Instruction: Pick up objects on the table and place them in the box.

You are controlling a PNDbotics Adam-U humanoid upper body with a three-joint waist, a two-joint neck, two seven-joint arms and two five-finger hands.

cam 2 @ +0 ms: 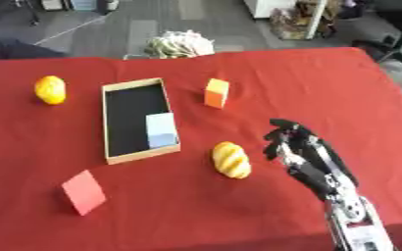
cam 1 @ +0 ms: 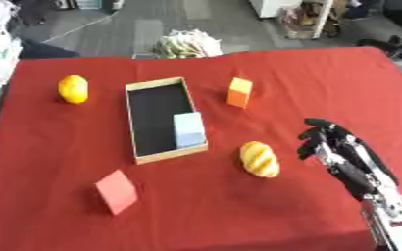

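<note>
A shallow wooden box [cam 1: 132, 123] with a black floor lies left of centre on the red table, and a pale blue block [cam 1: 188, 129] rests in its near right corner. A yellow bread roll [cam 1: 259, 159] lies on the cloth just right of the box's near end. My right hand [cam 1: 331, 143] hovers a little to the right of the roll, apart from it, with its fingers curled and nothing in them. An orange block [cam 1: 239, 92] stands beyond the roll. A red block [cam 1: 116, 191] sits near the front left. A yellow lemon [cam 1: 73, 88] lies at the far left. My left hand shows only in part, at the far left edge.
The red cloth [cam 1: 341, 83] covers the whole table. A pale bundle [cam 1: 187, 44] lies on the floor beyond the far edge. Office chairs and shelving stand further back.
</note>
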